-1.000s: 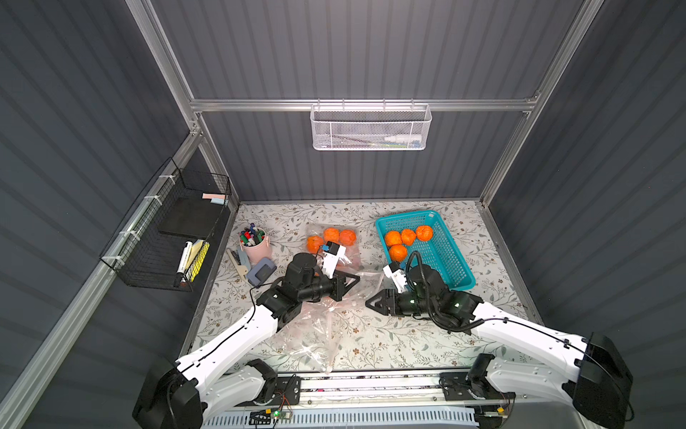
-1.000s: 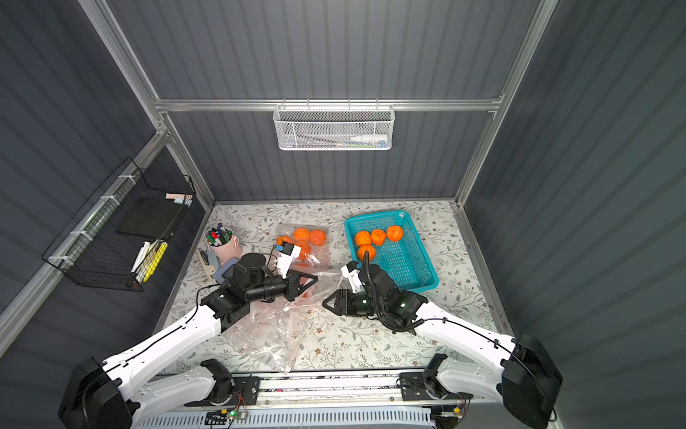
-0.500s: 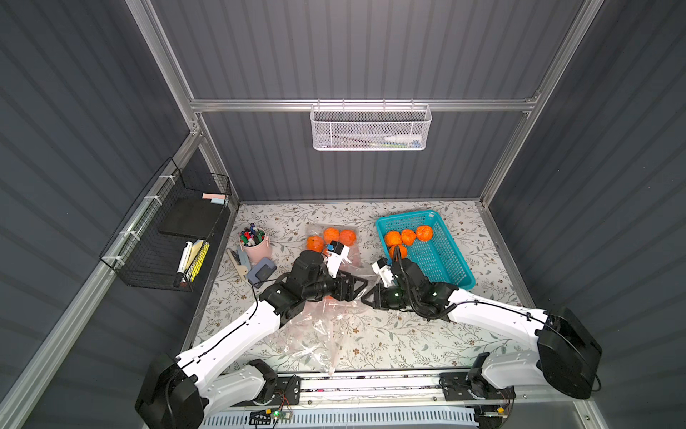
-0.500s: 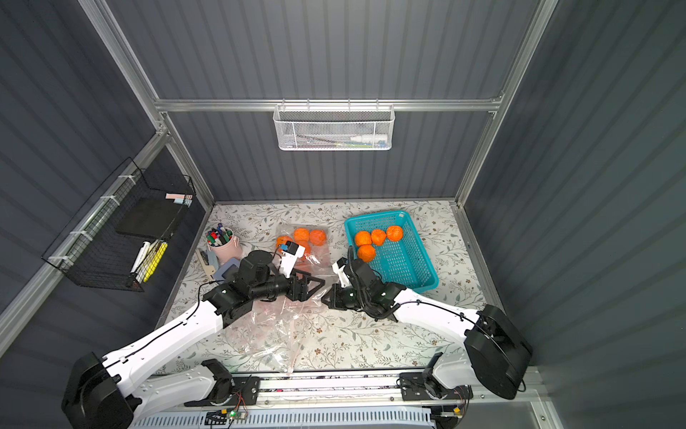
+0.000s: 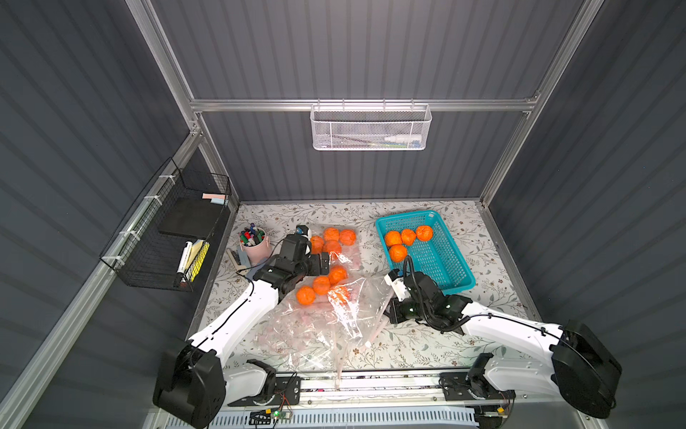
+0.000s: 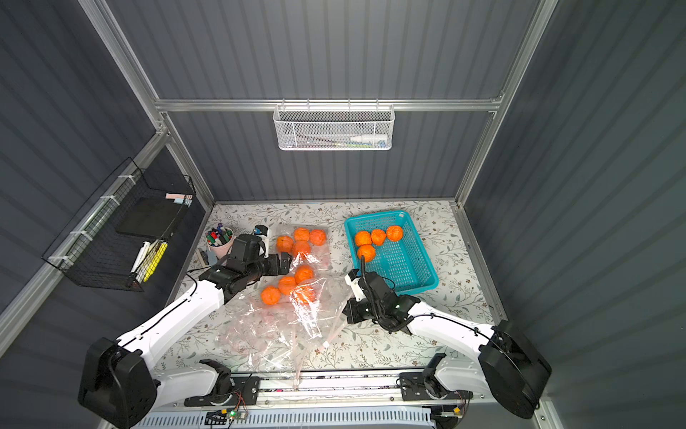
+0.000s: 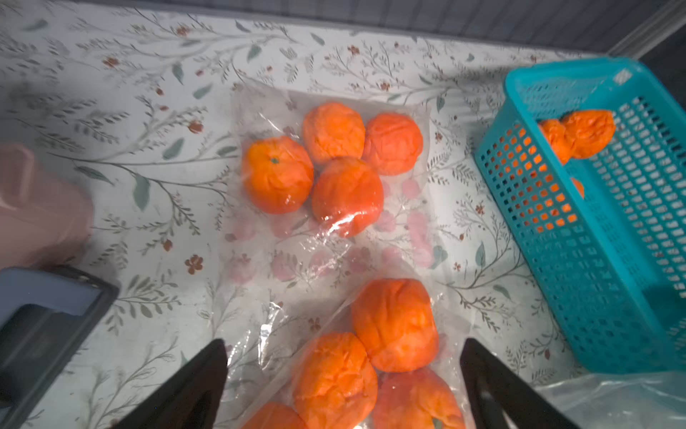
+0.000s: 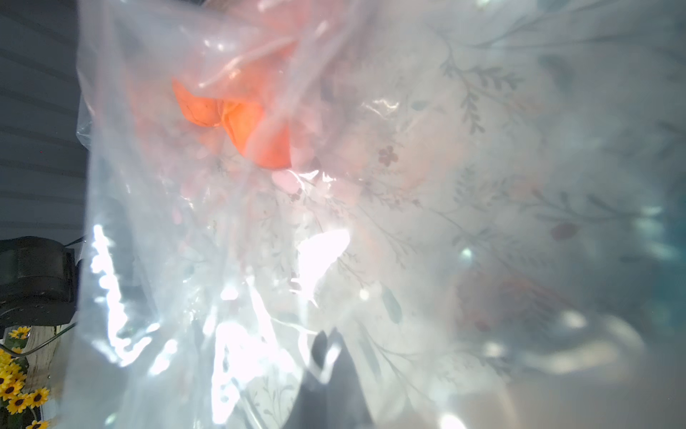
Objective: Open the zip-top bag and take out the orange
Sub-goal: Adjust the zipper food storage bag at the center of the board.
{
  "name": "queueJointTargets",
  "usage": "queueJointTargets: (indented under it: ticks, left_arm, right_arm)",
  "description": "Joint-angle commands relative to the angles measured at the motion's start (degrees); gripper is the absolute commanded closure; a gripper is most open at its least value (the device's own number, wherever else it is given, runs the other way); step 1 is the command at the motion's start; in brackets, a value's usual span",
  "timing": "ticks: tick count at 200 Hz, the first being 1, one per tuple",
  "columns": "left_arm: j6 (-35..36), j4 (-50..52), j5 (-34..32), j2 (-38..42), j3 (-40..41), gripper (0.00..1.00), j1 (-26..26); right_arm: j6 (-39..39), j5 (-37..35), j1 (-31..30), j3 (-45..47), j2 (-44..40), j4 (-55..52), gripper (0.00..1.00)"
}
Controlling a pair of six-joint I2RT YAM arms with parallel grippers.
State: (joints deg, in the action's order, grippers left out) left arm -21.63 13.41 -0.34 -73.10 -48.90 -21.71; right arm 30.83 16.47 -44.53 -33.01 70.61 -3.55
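Overview in both top views: zip-top bag (image 5: 326, 315) crumpled across near middle of surface (image 5: 427, 345), film raised toward right jaws; oranges (image 5: 321, 285) bunched at its far end. Right jaws closed, judged pinched on a fold of that film. Left jaws spread wide beside the far end of the cluster, holding nothing. Second bag (image 5: 350, 256) with four oranges farther back; teal basket (image 5: 406, 216) with four more to the right.

Left wrist view: wide jaws either side of the bagged oranges (image 7: 393, 323), not touching; second bag beyond.

Right wrist view: lens filled by glaring film of the zip-top bag (image 8: 260, 260); jaw tips a dark blur, grip point unclear.

Step judged: parting the mouth. Keep right pinch firm; set left jaws on the opposite lip only, clear of fruit; pull apart evenly. Pinkish strips near right jaws possibly the seal; sealed or parted, cannot tell. Number of overlapped bags in the heap unclear.
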Motion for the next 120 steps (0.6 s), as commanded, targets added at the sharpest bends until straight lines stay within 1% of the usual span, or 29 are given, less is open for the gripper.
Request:
queueJointTargets:
  ticks: [1, 9, 14, 30, 47, 61, 79, 87, 93, 107, 120]
  left_arm:
    - [1.83, -3.22, 4.49, -3.58, 2.33, 0.04, -0.52]
    - [1.61, -3.04, 4.38, -4.89, 3.25, 0.06, -0.49]
    - [1.45, -3.08, 4.71, -5.63, 3.65, 0.07, -0.50]
    - [1.38, -4.84, 5.95, -7.11, 6.15, 0.09, -0.49]
    - [0.90, -6.10, 6.57, -8.56, 8.09, 0.15, -0.49]
    - [0.54, -6.55, 6.22, -9.37, 8.64, 0.22, -0.51]
    - [0.53, -6.77, 6.14, -9.48, 8.72, 0.33, -0.50]
    - [0.52, -7.01, 6.40, -9.16, 8.57, 0.40, -0.50]
    - [0.53, -7.16, 6.92, -8.71, 8.27, 0.47, -0.50]
    - [0.62, -7.32, 7.69, -7.24, 7.74, 0.70, -0.45]
    - [0.92, -7.69, 8.64, -6.11, 7.34, 0.88, -0.51]
  right_arm:
    - [-1.21, 1.02, 0.32, -0.11, 1.43, 2.49, 1.00]
    - [-1.21, 1.02, 0.32, -0.21, 1.71, 2.49, 1.00]
    - [-1.36, 3.17, 0.31, -0.21, 1.89, 2.65, 1.00]
    - [-1.72, 3.27, 0.32, -0.29, 2.12, 2.84, 1.00]
    - [-1.83, 3.33, 0.40, -0.47, 2.42, 2.94, 1.00]
    - [-1.83, 3.61, 0.41, -0.72, 2.84, 2.98, 1.00]
    - [-1.80, 4.04, 0.40, -1.14, 3.45, 2.97, 1.00]
    - [-1.80, 4.18, 0.41, -1.24, 3.64, 2.94, 1.00]
    - [-1.88, 4.27, 0.41, -1.30, 3.81, 2.98, 1.00]
    - [-1.78, 4.39, 0.41, -1.40, 4.09, 3.02, 1.00]
    - [-1.70, 4.43, 0.41, -1.53, 4.19, 3.14, 1.00]
